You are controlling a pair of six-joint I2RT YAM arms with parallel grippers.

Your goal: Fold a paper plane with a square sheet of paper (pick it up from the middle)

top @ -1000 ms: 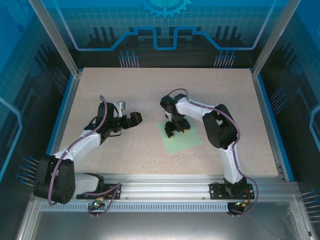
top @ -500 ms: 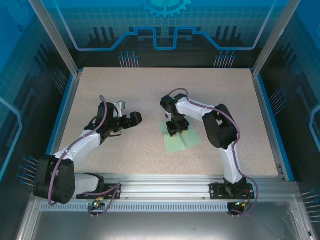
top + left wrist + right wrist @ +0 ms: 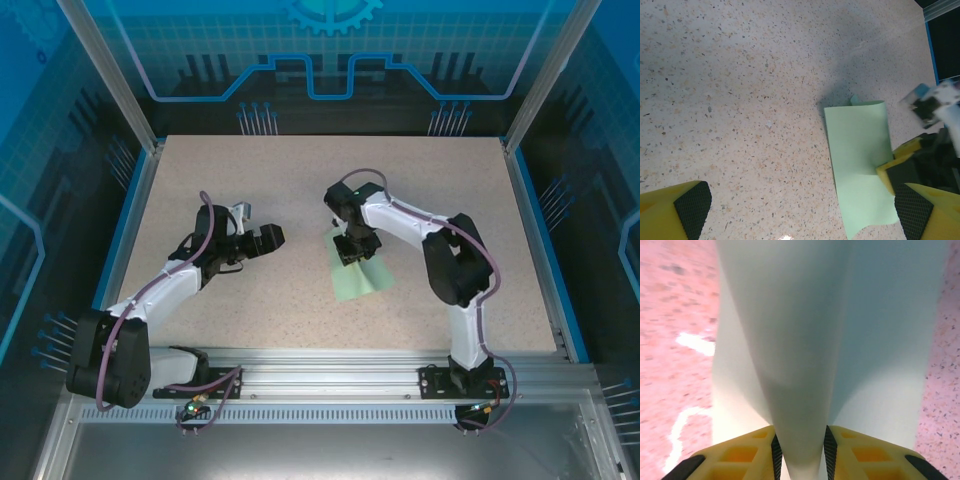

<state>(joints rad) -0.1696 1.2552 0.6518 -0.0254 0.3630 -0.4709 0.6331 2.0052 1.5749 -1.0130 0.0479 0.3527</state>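
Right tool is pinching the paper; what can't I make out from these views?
Top view: the middle of the paper, covered by the right tool.
Right wrist view: the paper's far and near edges, cut off by the frame.
Left wrist view: the paper's right edge, behind the right tool and a finger of the left tool.

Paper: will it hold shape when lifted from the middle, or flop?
Likely floppy: the paper buckles into a ridge between the right jaws. Probably very light: its far edge curls up in the left wrist view. Thin, so it may crease or slip.
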